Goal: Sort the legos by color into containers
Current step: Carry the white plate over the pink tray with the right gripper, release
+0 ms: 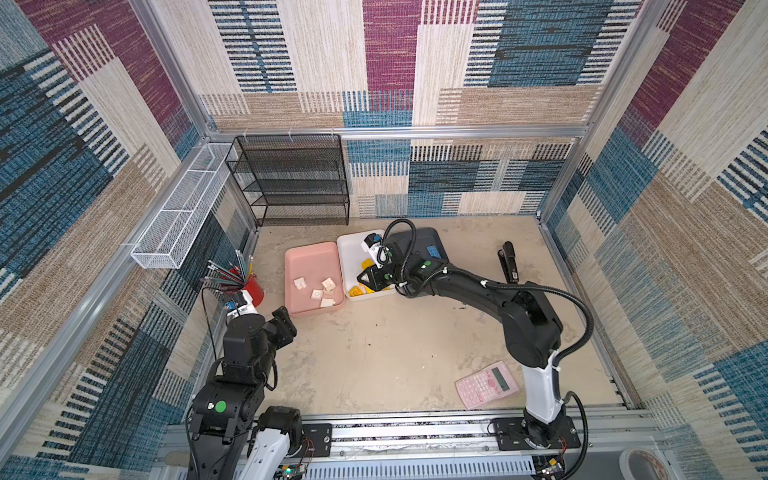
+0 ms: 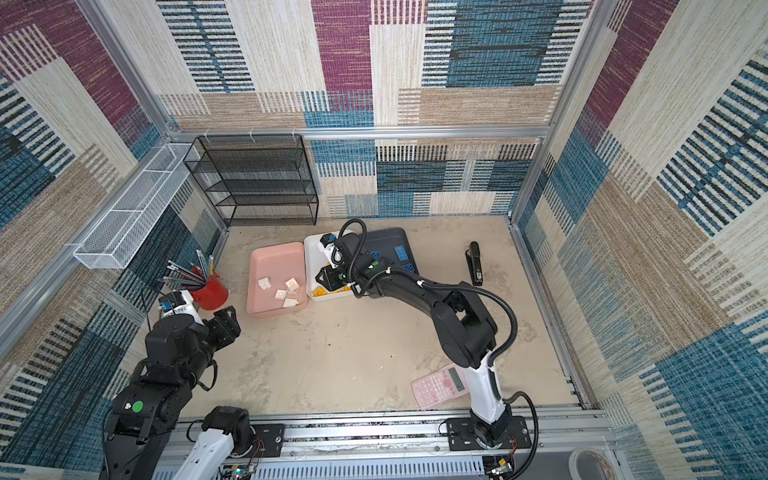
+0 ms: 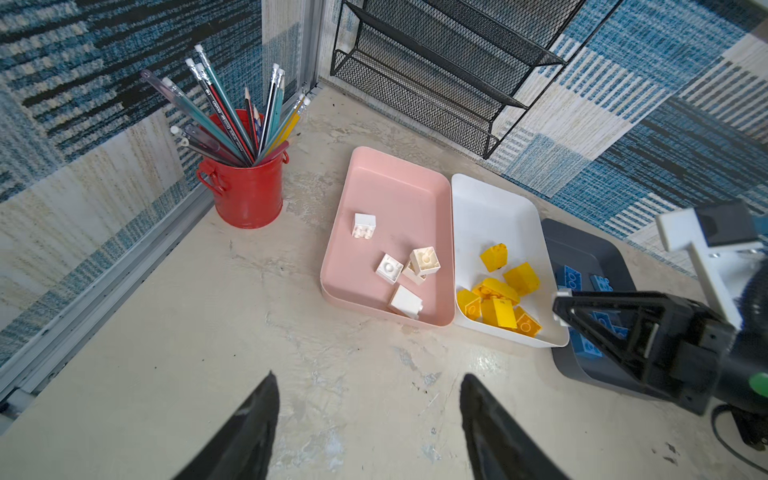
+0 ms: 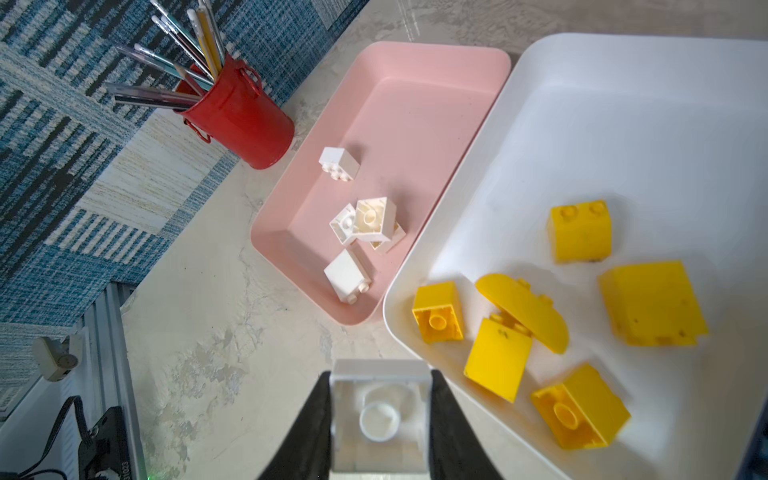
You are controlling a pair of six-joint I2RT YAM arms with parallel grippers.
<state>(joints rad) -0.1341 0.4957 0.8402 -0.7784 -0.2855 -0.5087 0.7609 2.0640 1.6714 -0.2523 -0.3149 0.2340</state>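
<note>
- Right gripper [image 4: 380, 376]: jaws clamped on a small white studded plastic cube [image 4: 380, 419], hollow underside towards the wrist camera.
- Step in hand, as judged: carry it to the shallow pink plastic tray [image 4: 415, 54], ahead of the jaws, where several white cubes [image 4: 370, 218] lie. Lower first and release over bare tray floor, so it cannot bounce out.
- The shallow white plastic tray [image 4: 582, 54] with yellow chunky bricks [image 4: 579, 232] sits just beside the jaws; stay off its rim.
- Left gripper [image 3: 368, 376]: jaws apart, empty, pink tray ahead.
- Mottled beige tabletop [image 3: 208, 332], scuffed; woven patterned walls [image 3: 83, 62] close in.
</note>
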